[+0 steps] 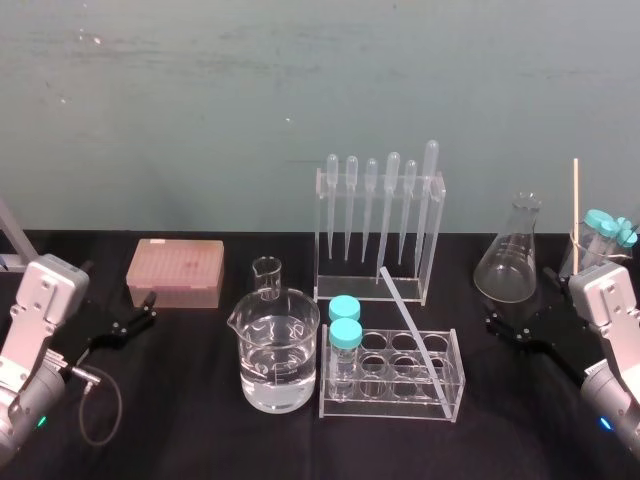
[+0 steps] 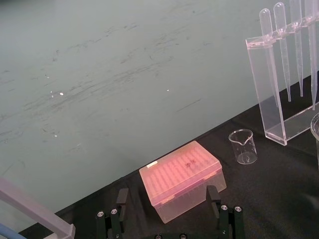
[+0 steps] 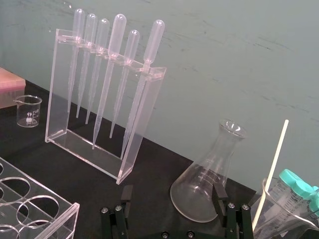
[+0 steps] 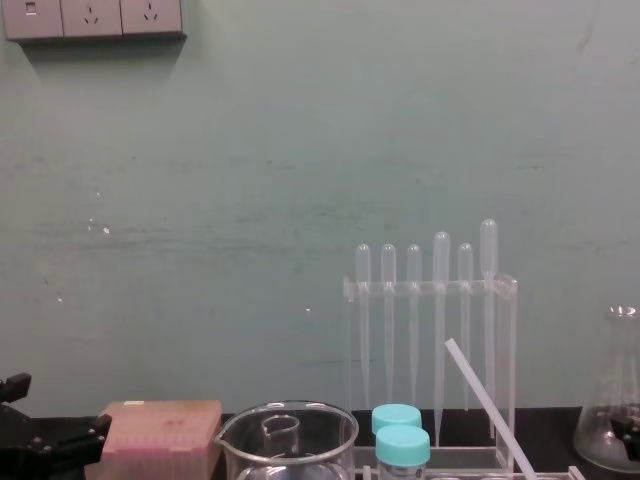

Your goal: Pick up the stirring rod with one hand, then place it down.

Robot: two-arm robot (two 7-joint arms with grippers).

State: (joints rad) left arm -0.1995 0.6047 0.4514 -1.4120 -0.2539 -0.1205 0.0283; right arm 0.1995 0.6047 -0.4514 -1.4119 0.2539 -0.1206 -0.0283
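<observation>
The stirring rod (image 1: 412, 332) is a thin translucent-white stick. It leans across the clear test-tube rack (image 1: 455, 385) in the middle of the table, its upper end pointing back toward the pipette stand. The chest view shows the stirring rod (image 4: 488, 403) slanting up to the left in front of that stand. My left gripper (image 1: 148, 308) rests open at the left, facing a pink tip box (image 2: 180, 178). My right gripper (image 1: 518, 298) hovers open at the right, near the conical flask (image 3: 207, 186). Both are empty and well away from the rod.
A clear stand with several bulb pipettes (image 1: 378, 225) is behind the rack. A large beaker of water (image 1: 274, 355) and a small beaker (image 1: 266, 277) sit left of it. Two teal-capped tubes (image 1: 345, 335) stand in the rack. At far right, a beaker holds a wooden stick (image 1: 576, 205) and capped tubes.
</observation>
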